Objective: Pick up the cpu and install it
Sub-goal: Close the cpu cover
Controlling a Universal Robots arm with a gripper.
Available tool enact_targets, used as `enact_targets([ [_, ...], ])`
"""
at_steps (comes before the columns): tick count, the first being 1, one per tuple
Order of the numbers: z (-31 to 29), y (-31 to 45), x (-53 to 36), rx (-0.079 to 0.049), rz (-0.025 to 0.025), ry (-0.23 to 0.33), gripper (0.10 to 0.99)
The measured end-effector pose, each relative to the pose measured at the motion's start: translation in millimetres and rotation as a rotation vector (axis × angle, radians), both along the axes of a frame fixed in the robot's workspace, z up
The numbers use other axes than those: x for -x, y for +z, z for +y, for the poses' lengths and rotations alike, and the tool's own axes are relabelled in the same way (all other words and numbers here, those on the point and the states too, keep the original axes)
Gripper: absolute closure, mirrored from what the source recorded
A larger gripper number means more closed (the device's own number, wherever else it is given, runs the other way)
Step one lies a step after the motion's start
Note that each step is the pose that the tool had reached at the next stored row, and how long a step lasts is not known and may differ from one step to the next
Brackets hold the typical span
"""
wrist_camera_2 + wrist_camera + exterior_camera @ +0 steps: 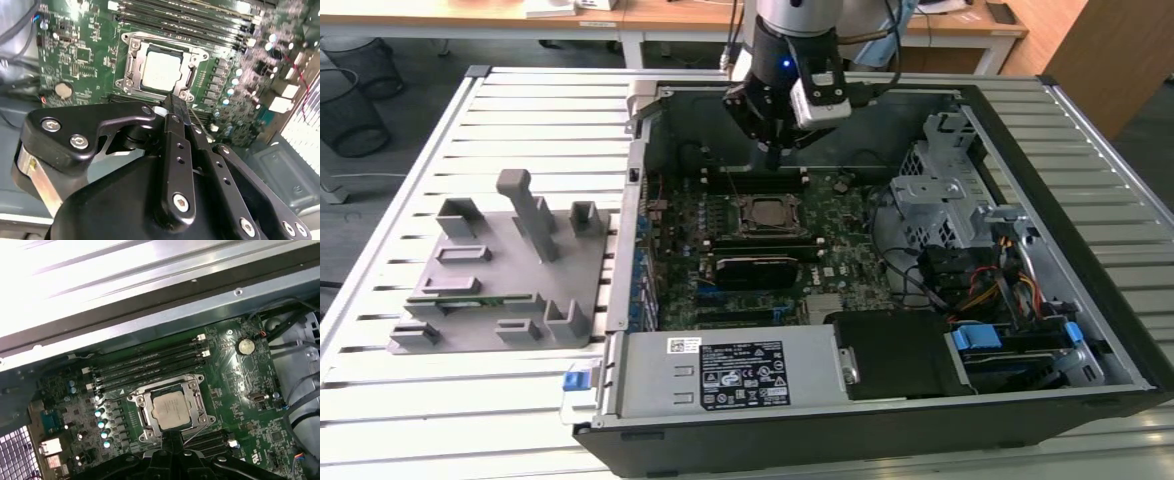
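Note:
The cpu point(767, 214), a small square chip with a silver-grey top, lies flat inside the dark socket frame point(767, 197) on the green motherboard of the open computer case. Both wrist views show it seated in that frame: cpu point(162, 71), cpu point(171, 410). My gripper point(775, 158) hangs over the motherboard just behind the socket, above the memory slots, clear of the chip. Its black fingers point(172, 112) are pressed together at the tip with nothing between them.
A grey plastic fixture point(500, 270) stands on the slatted table at the exterior view's left, with a thin green memory stick point(467, 298) lying in it. Inside the case are a power supply point(727, 375), a metal drive cage point(947, 180) and loose cables point(987, 290).

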State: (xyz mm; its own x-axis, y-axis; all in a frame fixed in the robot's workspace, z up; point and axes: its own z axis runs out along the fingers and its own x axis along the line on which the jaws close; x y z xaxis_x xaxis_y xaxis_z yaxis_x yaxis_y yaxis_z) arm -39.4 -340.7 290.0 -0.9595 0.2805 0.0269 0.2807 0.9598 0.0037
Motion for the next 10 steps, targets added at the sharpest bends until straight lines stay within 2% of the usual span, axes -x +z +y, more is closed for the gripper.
enact_targets([
  [10,0.0,-1.6,0.0,0.0,0.0001,0.182,0.98],
])
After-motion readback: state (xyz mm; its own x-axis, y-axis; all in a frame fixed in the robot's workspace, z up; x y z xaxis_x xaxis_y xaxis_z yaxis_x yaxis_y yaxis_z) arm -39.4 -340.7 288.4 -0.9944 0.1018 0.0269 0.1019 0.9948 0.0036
